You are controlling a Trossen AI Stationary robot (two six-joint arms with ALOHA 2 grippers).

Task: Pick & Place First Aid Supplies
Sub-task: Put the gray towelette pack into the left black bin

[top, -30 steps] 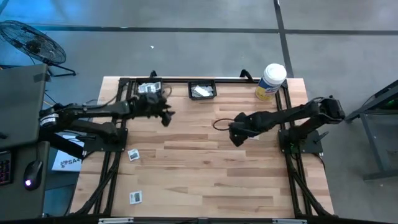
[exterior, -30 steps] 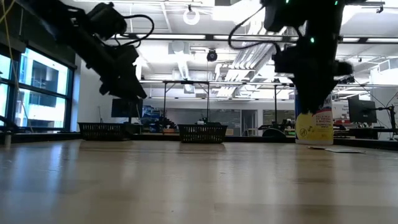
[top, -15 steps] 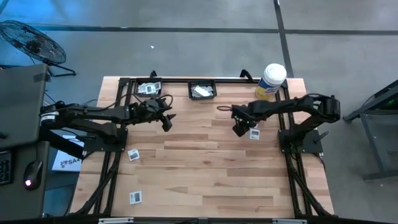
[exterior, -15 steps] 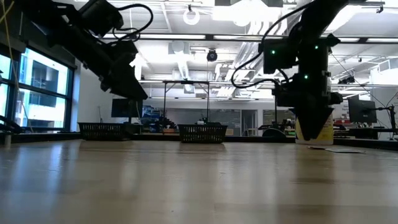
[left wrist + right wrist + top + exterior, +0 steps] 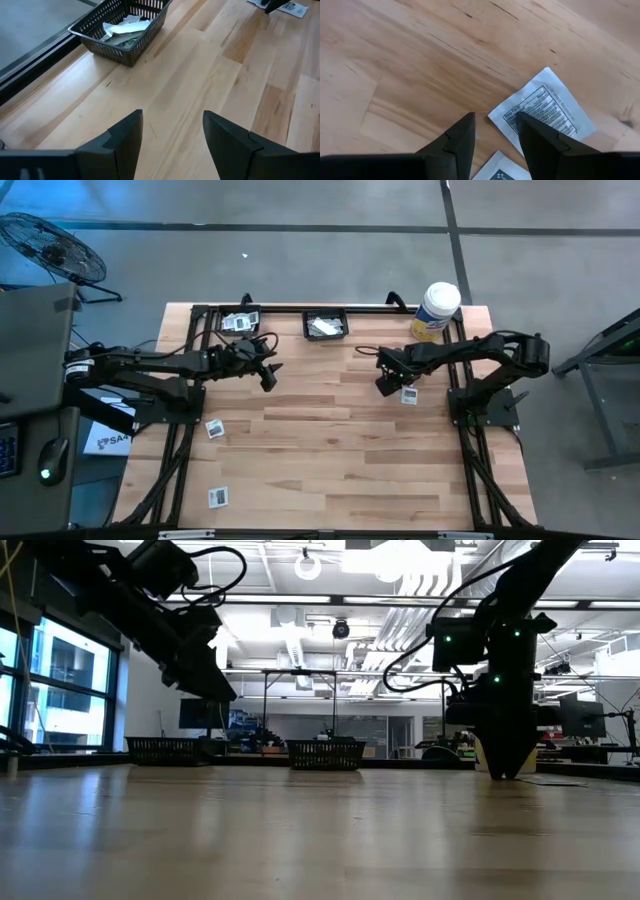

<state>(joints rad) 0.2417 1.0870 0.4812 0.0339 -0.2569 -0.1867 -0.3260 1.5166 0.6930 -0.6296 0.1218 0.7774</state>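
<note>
The first aid supplies are small flat white packets. One printed packet [image 5: 545, 112] lies flat on the wood with a second packet [image 5: 496, 173] beside it; together they show as a white patch [image 5: 408, 394] in the high view. My right gripper [image 5: 492, 122] [image 5: 384, 387] is open and points down, low over the table [image 5: 503, 772]. Its fingers stand on either side of the printed packet's corner [image 5: 492, 116]. My left gripper [image 5: 268, 377] [image 5: 172, 132] is open and hangs above bare wood, near a black basket [image 5: 125, 30] that holds white packets. My right gripper comes from above, pointing down, with the printed packet's corner [image 5: 495, 117] between its open fingers. One finger [image 5: 535, 137] covers the packet's edge. I cannot tell whether it touches the packet, which lies flat on the table.
Two black baskets [image 5: 325, 325] [image 5: 240, 322] stand at the far edge. The white tub with a yellow label [image 5: 435, 310] is at the far right corner. Two more packets [image 5: 214, 428] [image 5: 219, 497] lie by the left edge. Bare wood [image 5: 330, 450] fills the middle.
My right gripper has moved a little toward the far right, to the packets, and come down until its fingertips are near the tabletop. The packets have not moved.
</note>
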